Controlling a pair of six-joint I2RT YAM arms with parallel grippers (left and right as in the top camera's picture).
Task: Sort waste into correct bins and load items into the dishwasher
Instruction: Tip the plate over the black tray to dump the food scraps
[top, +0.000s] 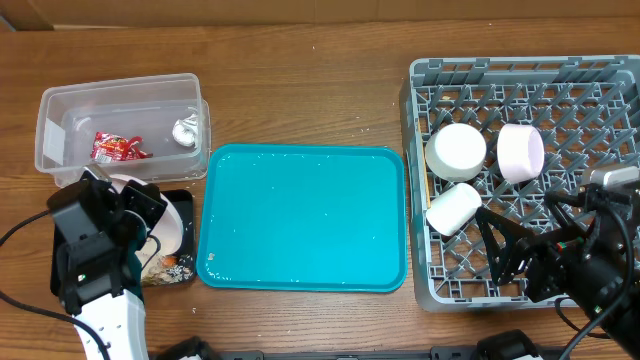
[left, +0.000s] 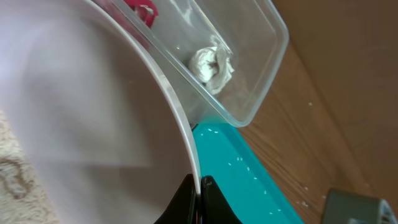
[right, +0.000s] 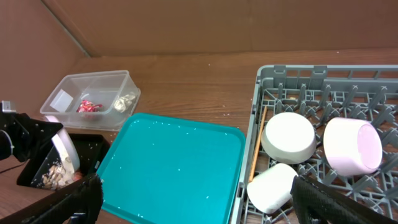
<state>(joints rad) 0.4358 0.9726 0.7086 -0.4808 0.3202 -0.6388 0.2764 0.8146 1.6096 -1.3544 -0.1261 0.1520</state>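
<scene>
Clear rectangular plastic tub (top: 120, 105) sits at far left rear on the brown wooden table (top: 300, 90). Inside it are a red crinkled snack wrapper (top: 118, 148) and a small crumpled white tissue (top: 186, 131). Just in front of the tub is a flat black rectangular tray (right: 92, 148) with beige food scraps (right: 55, 177) piled at its near end. The left gripper (left: 199, 193) is clamped tight on the rim of a white round dinner plate (top: 168, 222), which is held steeply tilted over the black tray. Large teal serving tray (top: 300, 215) lies in the middle, flat, with only a few tiny specks on it. At right is the big square grey plastic dish rack (top: 520, 75). A white bowl (top: 455, 150) sits upside down near its left side, a pale pink bowl (top: 520, 152) lies on its side just right of it, and a small white cup (top: 453, 208) lies tipped over in front of the white bowl. The right gripper (top: 497, 250) hovers over the rack's front part, jaws spread wide, holding nothing.
</scene>
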